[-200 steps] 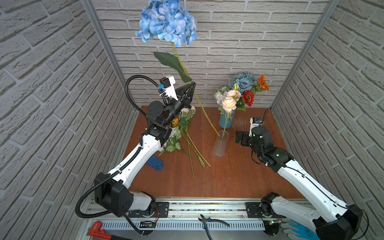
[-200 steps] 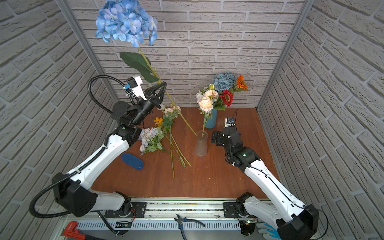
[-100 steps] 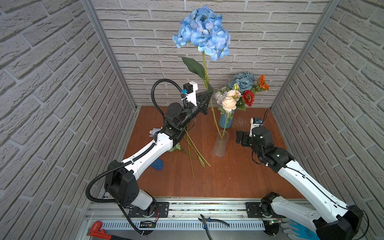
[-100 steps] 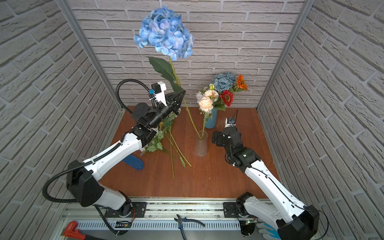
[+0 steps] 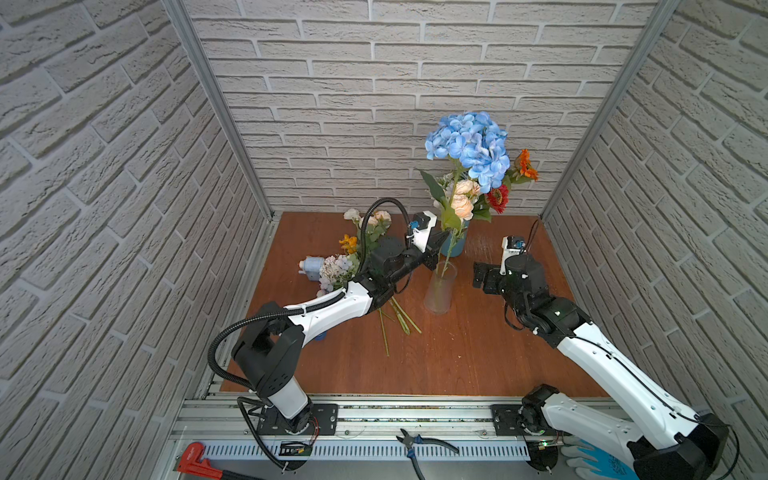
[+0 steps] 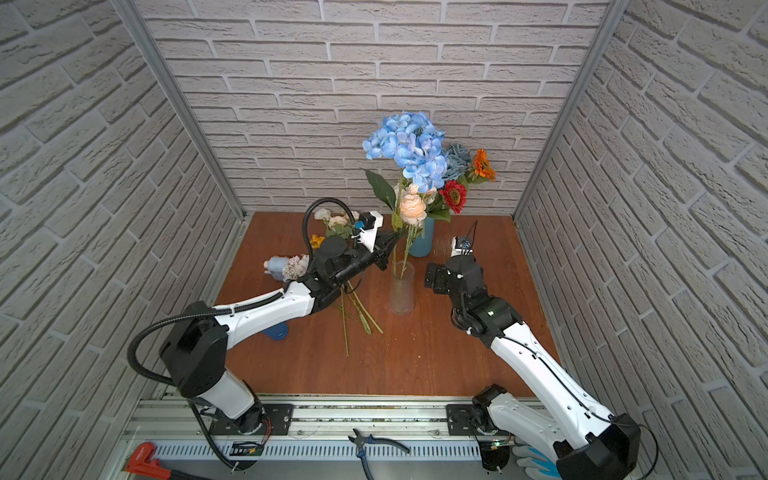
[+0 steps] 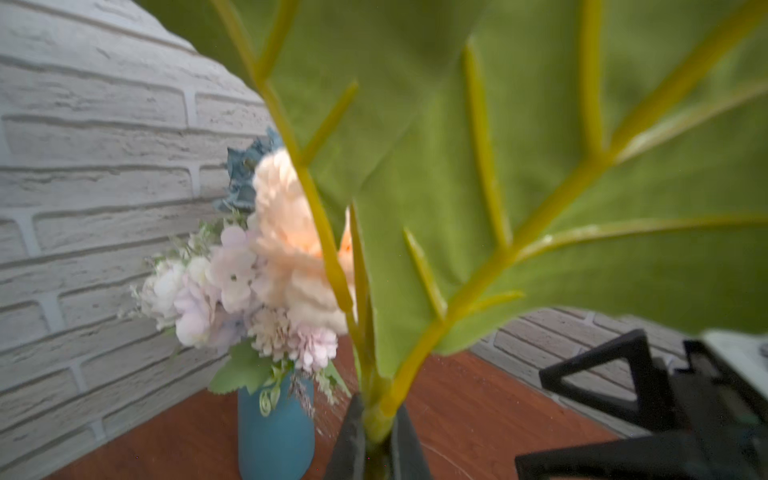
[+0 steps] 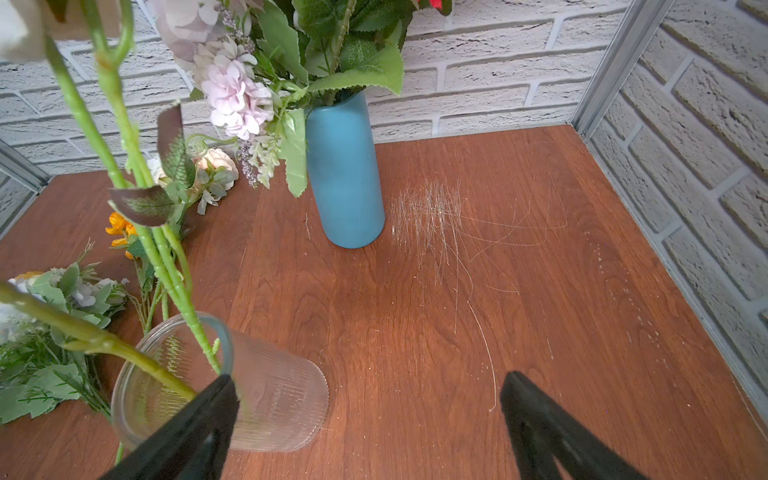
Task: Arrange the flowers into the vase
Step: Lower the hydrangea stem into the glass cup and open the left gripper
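My left gripper [image 5: 441, 244] [image 6: 390, 246] [image 7: 376, 432] is shut on the green stem of a blue hydrangea [image 5: 471, 145] [image 6: 409, 149]. Its big leaf [image 7: 519, 166] fills the left wrist view. The stem's lower end [image 8: 124, 353] slants into the clear glass vase [image 5: 439, 291] [image 6: 402, 291] [image 8: 274, 399], beside peach roses [image 5: 462, 204]. My right gripper [image 5: 483, 277] [image 6: 434, 279] [image 8: 368, 380] stands open just right of that vase, holding nothing. More flowers lie on the table left of it: a lilac-white cluster [image 5: 336, 268], orange blooms [image 5: 348, 243] and cream roses [image 5: 374, 218].
A blue vase [image 5: 456, 248] [image 8: 345, 178] behind the glass one holds dusty-blue, red and orange flowers. A pale blue bottle [image 5: 311, 264] lies at the left wall. Brick walls close three sides. Pliers [image 5: 419, 442] and a red tool [image 5: 195, 457] lie on the front rail.
My left gripper has swung right and down with the hydrangea, from high at the back left to over the glass vase. The right arm has not moved.
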You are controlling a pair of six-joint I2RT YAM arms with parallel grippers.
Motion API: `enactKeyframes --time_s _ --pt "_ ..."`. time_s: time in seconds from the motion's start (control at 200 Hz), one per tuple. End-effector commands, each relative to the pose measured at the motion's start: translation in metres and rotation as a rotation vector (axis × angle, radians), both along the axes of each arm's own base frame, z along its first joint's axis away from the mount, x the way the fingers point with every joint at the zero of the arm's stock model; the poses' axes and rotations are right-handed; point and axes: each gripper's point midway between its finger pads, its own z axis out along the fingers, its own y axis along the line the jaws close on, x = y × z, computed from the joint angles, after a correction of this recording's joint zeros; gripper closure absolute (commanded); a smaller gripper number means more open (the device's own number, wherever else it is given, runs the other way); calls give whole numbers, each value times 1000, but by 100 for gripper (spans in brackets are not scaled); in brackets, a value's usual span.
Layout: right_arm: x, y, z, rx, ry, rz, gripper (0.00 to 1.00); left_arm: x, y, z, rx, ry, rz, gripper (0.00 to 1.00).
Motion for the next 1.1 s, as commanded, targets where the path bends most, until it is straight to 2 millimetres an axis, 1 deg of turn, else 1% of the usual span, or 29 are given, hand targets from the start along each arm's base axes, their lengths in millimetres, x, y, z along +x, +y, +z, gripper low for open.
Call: enactKeyframes --time_s 0.0,0.11,0.185,0.22,0.265,0.285,0.305,0.36,0.375,0.47,0.575,0.63,0.705,0.78,0.895,0.94,1.015,1.095 --pt "-1 -4 3 -2 -16 -10 0 -6 -6 -12 9 -21 21 100" --pt "-1 -3 3 5 -17 -11 0 -10 -14 -29 27 7 13 100" --pt "-2 -3 3 6 -17 -9 0 -10 -15 -33 31 19 12 100" --pt "-2 -3 3 6 -17 -9 0 -11 -15 -33 31 20 11 86" --pt "-3 -4 3 3 -15 -9 0 -12 -15 -32 32 21 10 58" --pt "-3 -4 4 2 -17 -10 0 -12 -14 -32 33 22 14 43" --pt "-4 -4 4 0 -16 -10 0 -12 -13 -30 31 23 16 31" --pt "-4 -6 6 -1 -20 -13 0 -13 -12 -26 31 22 16 6" --pt "-5 -6 7 -2 -20 -13 0 -14 -11 -26 32 24 15 2" --pt "-6 -6 10 -1 -28 -9 0 -16 -5 -19 23 29 26 2" --pt "-8 -2 14 7 -30 23 0 -22 6 -11 13 33 42 2" --pt "-10 5 16 18 -23 66 0 -25 13 -7 12 34 54 2" --pt "-13 24 19 42 -17 180 1 -30 27 0 11 34 87 2" --pt "-19 49 25 88 -24 323 4 -31 46 7 10 33 138 2" --pt "-29 77 36 129 -24 464 9 -27 81 8 12 63 228 2" --pt "-33 88 39 123 -23 506 10 -23 96 4 9 81 264 2" --pt "-42 113 43 83 -18 588 11 -16 125 -2 -10 121 334 2" --pt "-47 137 44 59 -9 657 14 -6 161 -16 -42 184 429 2"
